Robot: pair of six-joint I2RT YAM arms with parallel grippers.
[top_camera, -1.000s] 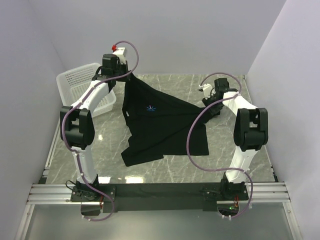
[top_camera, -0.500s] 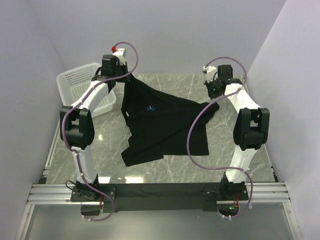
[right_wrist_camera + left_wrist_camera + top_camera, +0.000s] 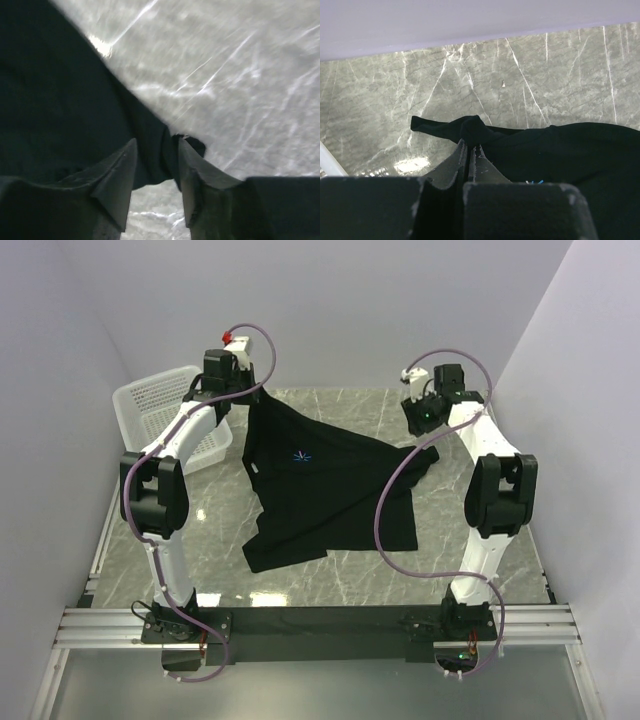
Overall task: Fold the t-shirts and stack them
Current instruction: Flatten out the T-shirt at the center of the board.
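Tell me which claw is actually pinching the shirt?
The left gripper: its jaws are clamped shut on the black t-shirt. The right gripper has its jaws standing apart.

The t-shirt (image 3: 320, 495) is coloured plain black, and a small light-blue starburst print (image 3: 303, 455) is shown on its chest. The table (image 3: 330, 585) is finished in grey-green marble, crossed by thin white veins. The basket (image 3: 150, 400) is moulded in white, with a regular mesh grid. The left arm (image 3: 185, 430) and the right arm (image 3: 480, 560) are coloured white, with black joint housings. The cables (image 3: 377, 525) are sheathed in mauve. A red cap (image 3: 229, 336) is seen at the left wrist. The walls (image 3: 350, 310) are painted pale lavender-white. The front rail (image 3: 100, 625) is finished in black between the arms.
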